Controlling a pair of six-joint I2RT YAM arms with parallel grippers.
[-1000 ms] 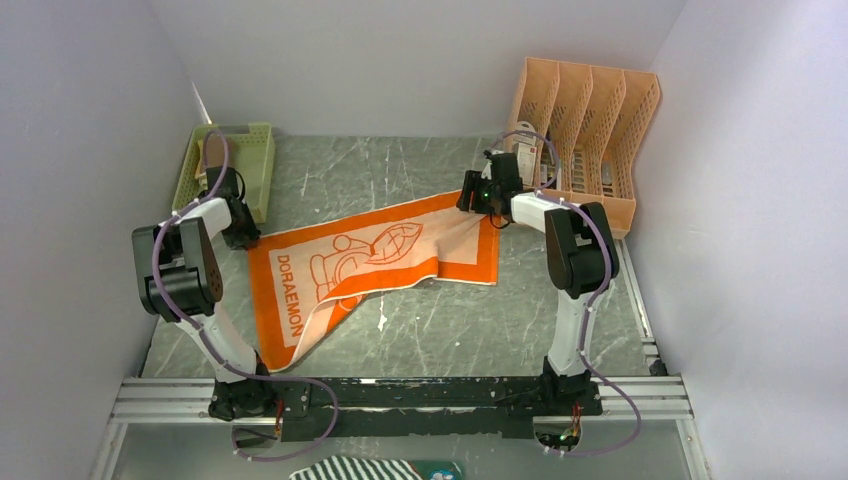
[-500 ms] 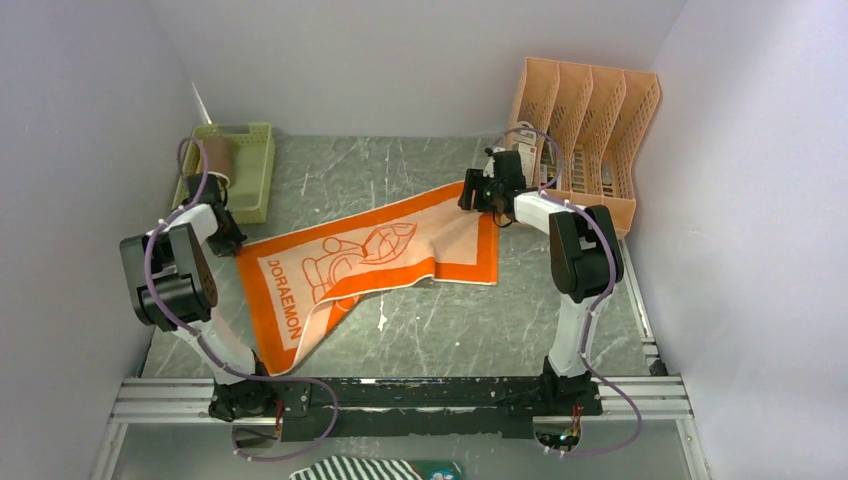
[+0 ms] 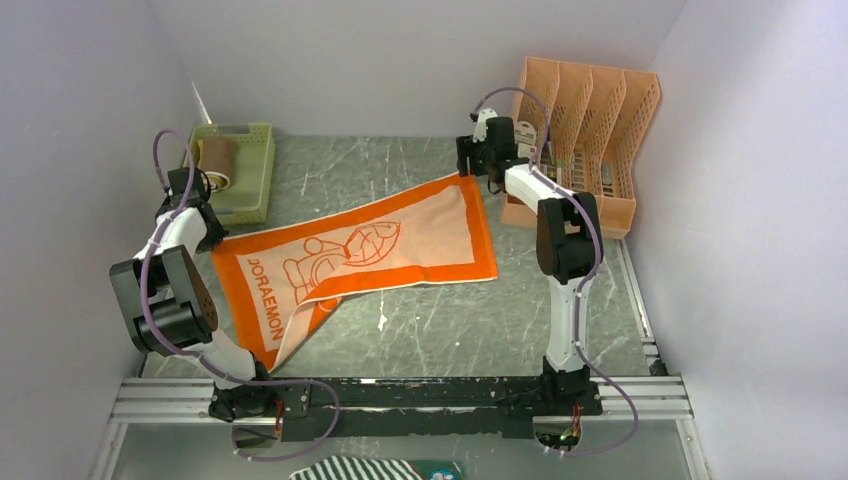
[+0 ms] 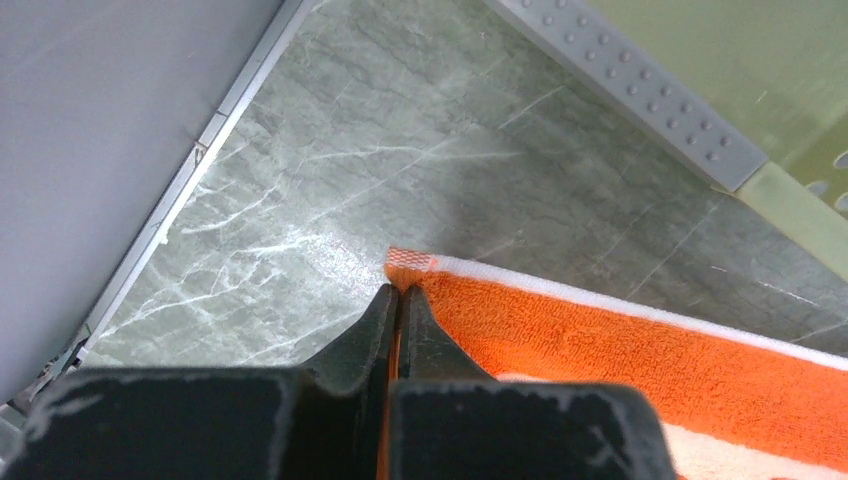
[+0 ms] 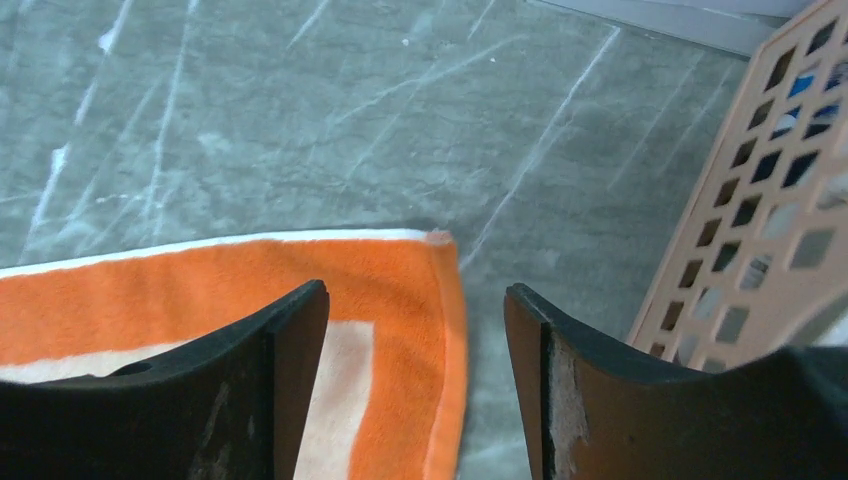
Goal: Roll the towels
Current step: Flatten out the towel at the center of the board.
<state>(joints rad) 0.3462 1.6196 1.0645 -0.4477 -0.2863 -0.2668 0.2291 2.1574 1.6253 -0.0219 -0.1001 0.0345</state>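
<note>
We are pinching the limp towel (image 3: 400, 240) by a corner in left end effector (image 4: 397, 300); right end effector (image 5: 415, 293) gaping above another.

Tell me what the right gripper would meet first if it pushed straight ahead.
Most likely the corner of the orange-bordered cloth towel just ahead of the right gripper, though depth is unclear.

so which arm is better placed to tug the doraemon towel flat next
Left, probably. The left fingers are shut on a corner of the Doraemon towel, so that arm can pull at once. The right fingers stand open over the far corner, gripping nothing.
</note>
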